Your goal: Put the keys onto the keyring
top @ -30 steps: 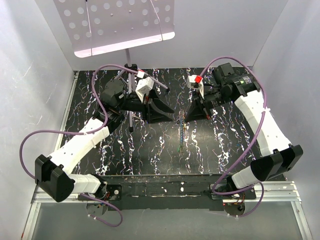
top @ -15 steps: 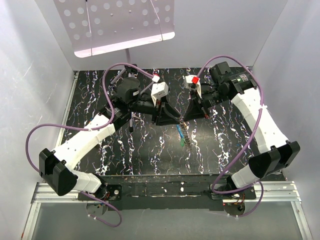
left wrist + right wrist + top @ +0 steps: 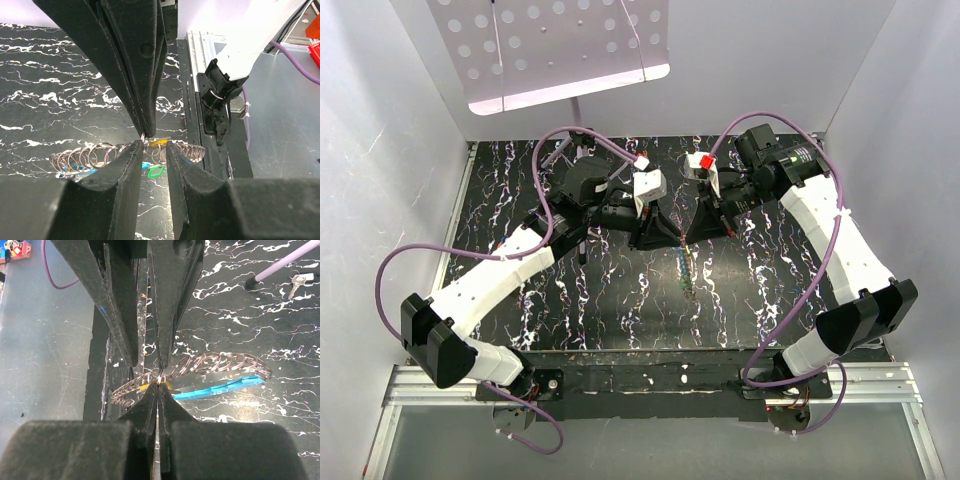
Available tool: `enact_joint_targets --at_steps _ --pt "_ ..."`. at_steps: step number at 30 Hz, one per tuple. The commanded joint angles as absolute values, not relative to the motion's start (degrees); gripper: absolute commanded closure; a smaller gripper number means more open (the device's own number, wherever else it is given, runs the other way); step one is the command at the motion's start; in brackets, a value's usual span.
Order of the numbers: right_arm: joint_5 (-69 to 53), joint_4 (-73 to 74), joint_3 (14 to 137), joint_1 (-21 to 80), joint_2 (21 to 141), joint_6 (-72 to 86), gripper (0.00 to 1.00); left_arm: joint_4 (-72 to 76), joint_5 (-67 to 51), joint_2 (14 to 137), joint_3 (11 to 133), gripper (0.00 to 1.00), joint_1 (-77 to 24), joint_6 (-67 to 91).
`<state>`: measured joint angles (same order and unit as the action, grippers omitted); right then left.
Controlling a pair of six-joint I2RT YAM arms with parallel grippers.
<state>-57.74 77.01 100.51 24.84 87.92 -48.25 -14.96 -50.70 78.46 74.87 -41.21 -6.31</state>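
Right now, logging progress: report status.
Left gripper open, astride the ring chain. Right gripper shut on it. Blue key and yellow key against chain, threading unclear. No obstruction seen.

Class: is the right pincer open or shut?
Shut: the right pincer shows no gap at its tip, which pinches the keyring.

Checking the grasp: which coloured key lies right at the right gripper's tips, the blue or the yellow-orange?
The yellow-orange key, which lies right beside the right gripper's closed tips. The blue key stretches away from them along the rings.
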Motion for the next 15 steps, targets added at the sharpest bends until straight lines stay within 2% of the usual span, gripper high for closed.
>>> enact_joint_targets --at_steps 1,15 --pt "-60.29 84.29 102.92 25.4 87.36 -48.87 0.99 -17.4 -47.9 78.66 77.08 0.76 -42.27 -8.7" --pt "-60.91 84.55 103.27 25.84 87.54 -49.04 0.99 -18.63 -45.35 79.28 77.52 0.75 -43.15 -10.19"
